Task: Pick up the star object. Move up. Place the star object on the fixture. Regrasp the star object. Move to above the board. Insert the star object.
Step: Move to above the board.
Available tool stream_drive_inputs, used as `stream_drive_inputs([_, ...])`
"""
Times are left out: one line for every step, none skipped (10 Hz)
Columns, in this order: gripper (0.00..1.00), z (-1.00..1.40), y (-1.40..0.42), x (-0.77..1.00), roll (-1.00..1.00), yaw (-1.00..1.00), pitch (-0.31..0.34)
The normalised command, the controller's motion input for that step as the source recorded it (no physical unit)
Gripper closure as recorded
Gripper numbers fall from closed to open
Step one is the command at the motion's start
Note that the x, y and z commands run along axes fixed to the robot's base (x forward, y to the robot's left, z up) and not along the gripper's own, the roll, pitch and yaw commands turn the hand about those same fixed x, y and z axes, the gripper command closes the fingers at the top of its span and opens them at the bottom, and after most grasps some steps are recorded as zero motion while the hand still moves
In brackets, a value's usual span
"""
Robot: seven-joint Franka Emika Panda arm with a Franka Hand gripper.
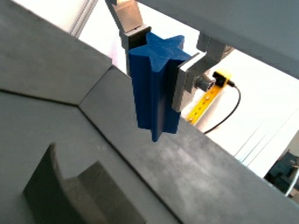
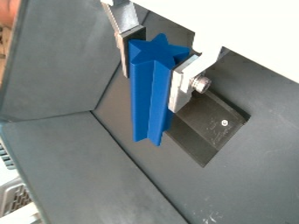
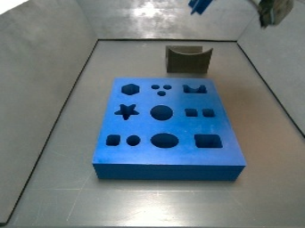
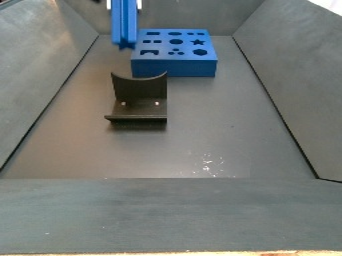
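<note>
My gripper (image 1: 160,63) is shut on the star object (image 1: 156,87), a blue peg with a star cross-section that hangs upright between the silver fingers in both wrist views (image 2: 152,87). I hold it high in the air, well off the floor. In a side view the star object (image 4: 123,25) hangs above the fixture (image 4: 138,98), a dark notched block on a base plate. In a side view only the peg's tip (image 3: 199,6) shows at the top edge, beyond the fixture (image 3: 188,60). The board (image 3: 167,125) lies flat on the floor, nearer than the fixture.
Grey sloping walls (image 4: 47,70) enclose the floor on all four sides. The board's star hole (image 3: 127,111) is on its left side. A black cable (image 1: 216,92) hangs outside the enclosure. The fixture's base plate (image 2: 212,129) lies below the peg.
</note>
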Motion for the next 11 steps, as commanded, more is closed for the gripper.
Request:
stream_drive_inputs([1.00, 1.00, -0.09, 0.04, -0.03, 0.07, 0.128])
stream_drive_inputs([1.00, 1.00, -0.09, 0.04, -0.03, 0.07, 0.128])
stream_drive_inputs([1.00, 1.00, -0.09, 0.04, -0.02, 0.09, 0.133])
stream_drive_inputs([1.00, 1.00, -0.09, 0.04, -0.03, 0.09, 0.129])
stream_drive_inputs([1.00, 1.00, -0.08, 0.04, -0.03, 0.10, 0.119])
stream_drive_inputs([1.00, 1.00, -0.08, 0.04, -0.03, 0.11, 0.109])
stream_drive_inputs([1.00, 1.00, -0.08, 0.05, -0.04, 0.11, 0.101])
stream_drive_inputs([1.00, 1.00, -0.08, 0.05, -0.04, 0.11, 0.100])
stream_drive_inputs([1.00, 1.00, -0.07, 0.05, -0.04, 0.10, 0.088])
stream_drive_inputs([1.00, 1.00, -0.07, 0.05, -0.04, 0.10, 0.087])
stream_drive_inputs([1.00, 1.00, -0.06, 0.05, -0.04, 0.09, 0.086])
